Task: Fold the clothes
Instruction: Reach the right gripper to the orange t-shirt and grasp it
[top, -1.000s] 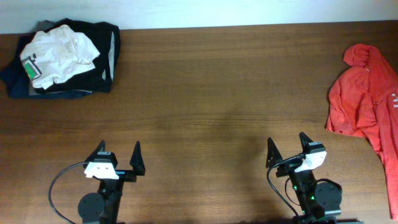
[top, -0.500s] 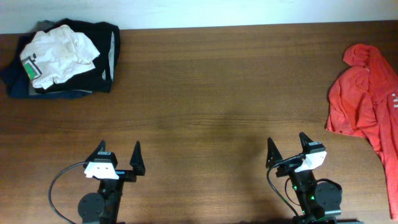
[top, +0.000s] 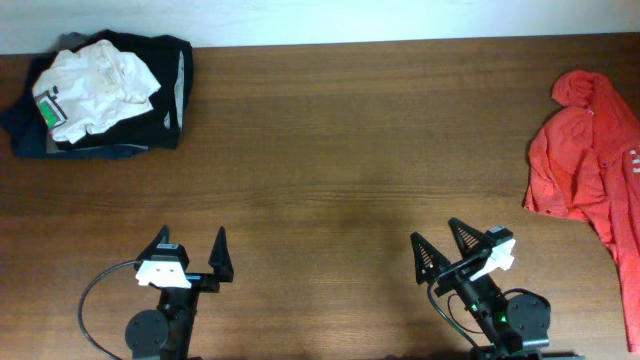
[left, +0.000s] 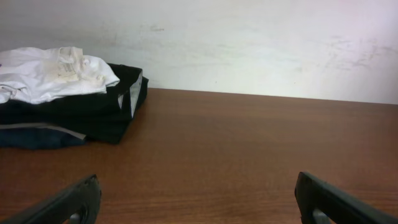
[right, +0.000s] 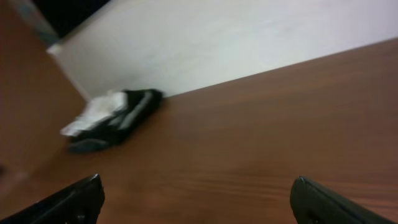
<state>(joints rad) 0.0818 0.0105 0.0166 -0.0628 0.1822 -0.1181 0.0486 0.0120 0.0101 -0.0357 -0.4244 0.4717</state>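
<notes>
A crumpled red garment lies at the right edge of the table. A stack of folded clothes, a white piece on top of black ones, sits at the far left corner; it also shows in the left wrist view and, small and blurred, in the right wrist view. My left gripper is open and empty near the front edge. My right gripper is open and empty near the front edge, turned toward the left.
The brown wooden table ends at a white wall at the back. Black cables run from both arm bases at the front edge.
My right gripper has swung to the left, its fingers now pointing toward the far left. The left arm and the clothes have not moved.
</notes>
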